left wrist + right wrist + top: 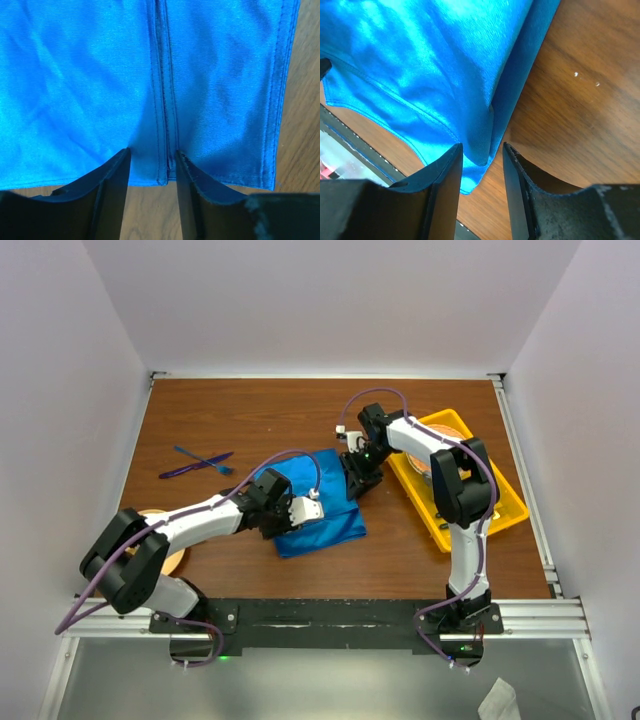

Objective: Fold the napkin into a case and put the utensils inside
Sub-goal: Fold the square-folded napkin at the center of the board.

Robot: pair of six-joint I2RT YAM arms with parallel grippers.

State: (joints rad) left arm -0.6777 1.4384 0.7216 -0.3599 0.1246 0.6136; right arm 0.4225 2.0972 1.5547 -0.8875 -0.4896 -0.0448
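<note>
Napkin, top view: folded blue panel at centre of table, utensils well apart at ten o'clock. Left wrist: left gripper, jaws narrowly parted astride the six o'clock hem. Right wrist: right gripper likewise astride a folded corner; both should pinch every layer squarely before folding.

Bright, even light with soft shadows

Light comes from above. The napkin shines, with pale glare patches in both wrist views. The arms lay faint shadows on the brown table. The top view is sharp; its white walls look a little washed out.
</note>
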